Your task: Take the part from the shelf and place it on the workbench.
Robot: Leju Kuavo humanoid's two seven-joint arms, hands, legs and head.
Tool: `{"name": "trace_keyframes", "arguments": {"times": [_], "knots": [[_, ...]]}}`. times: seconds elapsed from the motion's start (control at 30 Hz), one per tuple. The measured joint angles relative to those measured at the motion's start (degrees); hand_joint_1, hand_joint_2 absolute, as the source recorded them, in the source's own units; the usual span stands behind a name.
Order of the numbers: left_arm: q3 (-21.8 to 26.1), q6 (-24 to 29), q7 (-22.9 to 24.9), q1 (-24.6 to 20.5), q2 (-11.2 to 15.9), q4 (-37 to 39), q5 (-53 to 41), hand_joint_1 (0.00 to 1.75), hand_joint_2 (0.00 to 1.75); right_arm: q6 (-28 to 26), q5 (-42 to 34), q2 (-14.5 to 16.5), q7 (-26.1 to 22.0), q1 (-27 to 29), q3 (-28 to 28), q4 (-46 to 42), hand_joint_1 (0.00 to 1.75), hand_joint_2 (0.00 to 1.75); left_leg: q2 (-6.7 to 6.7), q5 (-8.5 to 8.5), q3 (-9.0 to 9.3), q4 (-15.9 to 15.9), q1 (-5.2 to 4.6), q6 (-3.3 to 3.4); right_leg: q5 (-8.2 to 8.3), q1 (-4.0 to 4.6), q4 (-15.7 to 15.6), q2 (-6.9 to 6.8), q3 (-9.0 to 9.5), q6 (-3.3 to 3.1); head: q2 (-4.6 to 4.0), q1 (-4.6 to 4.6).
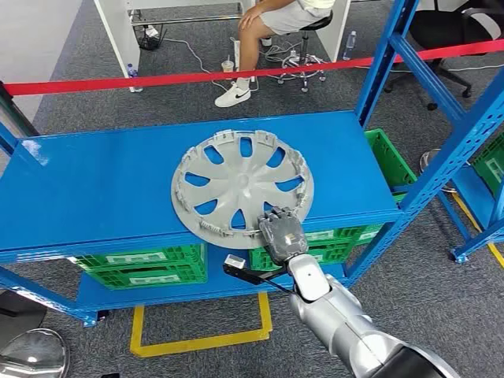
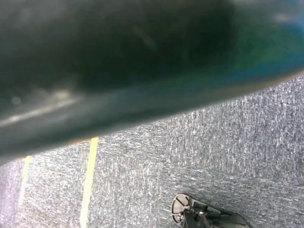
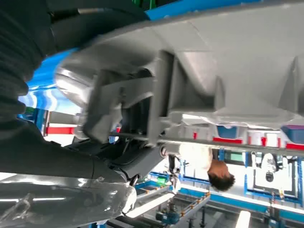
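Grey hubcap (image 1: 241, 186) on shelf (image 1: 89, 189), right hand (image 1: 282, 235) gripping rim; person (image 1: 261, 31) beyond.

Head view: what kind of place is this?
Likely a workshop or factory test cell: blue steel shelving holding a grey wheel cover, green crates below, red barrier tape, yellow floor marking.

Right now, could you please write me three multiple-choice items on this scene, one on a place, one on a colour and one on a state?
1. Where does the grey wheel cover lie?
A. on the blue shelf board
B. on the carpet
C. in a crate

2. What colour are the crates under that board?
A. red
B. green
C. yellow

3. What is the right hand doing?
A. hanging at the floor
B. holding a bottle
C. resting on the cover's near rim

Answers: 1 A, it lies flat on the board; 2 B, plainly green; 3 C, its fingers lie over the near rim.
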Motion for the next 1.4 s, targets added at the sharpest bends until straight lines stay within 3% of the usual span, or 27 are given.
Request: {"name": "trace_keyframes", "arguments": {"times": [0.37,0.53,0.67,0.8,0.97,1.13,1.33,1.4], "knots": [[0.00,0.78,-0.02,0.01,-0.02,0.00,0.14,0.00,0.00,-1.71,1.02,-0.65,0.81,1.24,0.44,-0.26,1.75,1.75,0.00,0.00,0.08,0.00,0.00,0.00,0.00,-0.01,-0.01,-0.02,0.00,0.00,0.00,0.00],[0.01,3.61,-0.66,0.04,-0.07,0.00,0.26,0.00,0.00,-6.13,7.03,-2.04,7.64,3.32,2.62,-3.44,1.75,1.75,0.00,0.00,0.07,0.00,-0.01,0.00,0.00,-0.02,-0.01,-0.02,0.07,0.00,0.00,-0.01],[0.09,5.19,-0.70,0.12,-0.19,0.00,0.38,0.00,0.00,-6.46,9.23,-6.33,19.46,4.69,10.21,-11.39,1.75,1.75,-0.06,0.01,-0.05,0.00,-0.04,0.01,0.01,-0.05,-0.01,-0.06,0.01,0.01,0.00,0.01],[0.15,5.60,-0.51,0.13,-0.21,0.00,0.38,0.00,0.00,-6.40,9.26,-9.43,23.04,4.87,14.87,-15.91,1.75,1.75,-0.04,0.00,-0.09,0.00,-0.07,0.01,0.03,-0.09,-0.01,0.08,-0.06,0.04,0.00,0.00],[0.21,7.31,0.92,0.06,-0.25,0.00,0.38,0.00,0.00,-6.41,9.40,-14.05,34.40,0.84,25.79,-21.45,1.75,1.75,-0.07,0.01,-0.19,0.01,-0.09,0.02,0.04,-0.12,-0.01,-0.02,-0.16,0.07,0.00,0.00],[0.24,8.68,1.85,-0.06,-0.27,0.00,0.32,0.00,0.00,-5.30,9.39,-17.45,35.45,-2.97,32.05,-24.98,1.75,1.75,-0.07,0.01,-0.21,0.01,-0.09,0.02,0.04,-0.12,0.00,-0.02,-0.17,0.07,0.00,-0.02],[0.26,12.81,4.14,-0.12,-0.37,0.00,0.04,0.00,0.00,-2.91,9.36,-20.65,35.47,-7.61,35.73,-29.14,1.75,1.75,-0.07,0.01,-0.24,0.01,-0.09,0.02,0.04,-0.12,0.00,0.02,-0.18,0.07,0.00,0.00],[0.26,13.96,4.53,-0.20,-0.45,0.00,-0.04,0.00,0.87,-2.78,9.36,-21.01,35.47,-8.12,36.65,-29.82,1.75,1.75,-0.07,0.01,-0.24,0.01,-0.09,0.02,0.04,-0.12,0.00,-0.01,-0.18,0.07,0.00,0.00]]}}
